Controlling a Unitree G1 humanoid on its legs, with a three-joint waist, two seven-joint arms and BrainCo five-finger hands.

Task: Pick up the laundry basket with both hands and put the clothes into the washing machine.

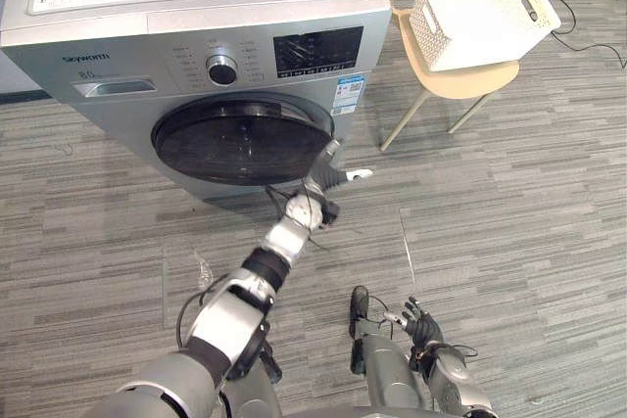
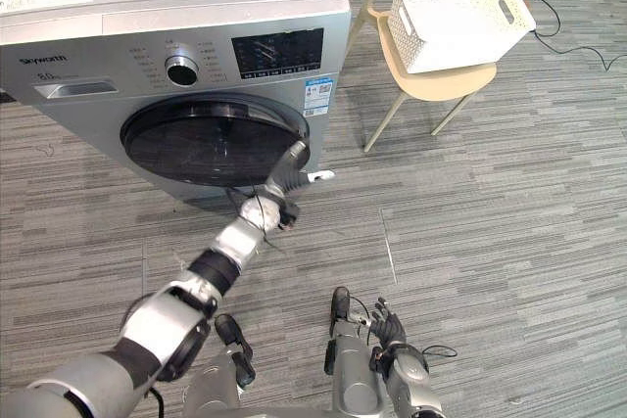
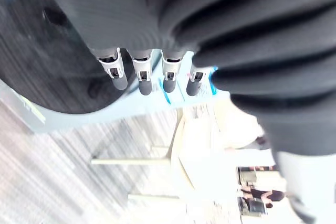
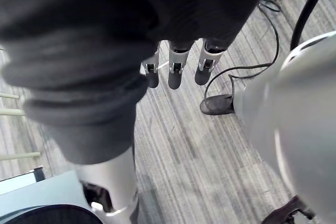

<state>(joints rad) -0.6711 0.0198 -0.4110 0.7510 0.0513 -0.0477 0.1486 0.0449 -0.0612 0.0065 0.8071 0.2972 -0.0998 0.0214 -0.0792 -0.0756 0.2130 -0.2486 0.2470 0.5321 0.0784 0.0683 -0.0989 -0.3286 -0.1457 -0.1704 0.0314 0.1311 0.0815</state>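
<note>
Left hand (image 1: 328,175): open, fingers (image 3: 144,80) straight and side by side in a row, thumb held out to the side. The fingertips lie at the right-hand rim of the door (image 1: 235,139); whether they actually touch the rim cannot be told. Nothing is gripped. The left arm is stretched forward and upward from the lower left, nearly straight, with the wrist just below the door's lower right edge and the hand pointing up along the rim. The door itself, round and dark, sits flush in the front of the washer (image 1: 196,7) and appears closed. The dial (image 1: 222,69) and dark display panel are above the door, well clear of the hand. Right hand (image 1: 423,325): low, close in front of the robot, fingers (image 4: 176,74) loosely extended and slightly spread, pointing down towards the floor (image 1: 509,222) and clasping nothing. The right arm is bent and held near the body. Basket (image 1: 480,17): white, perforated, resting tilted on the seat of a pale chair (image 1: 460,80) that stands to the right of the washer. It is well apart from both hands, beyond and to the right of the left hand and far ahead of the right hand. What it holds cannot be made out.
</note>
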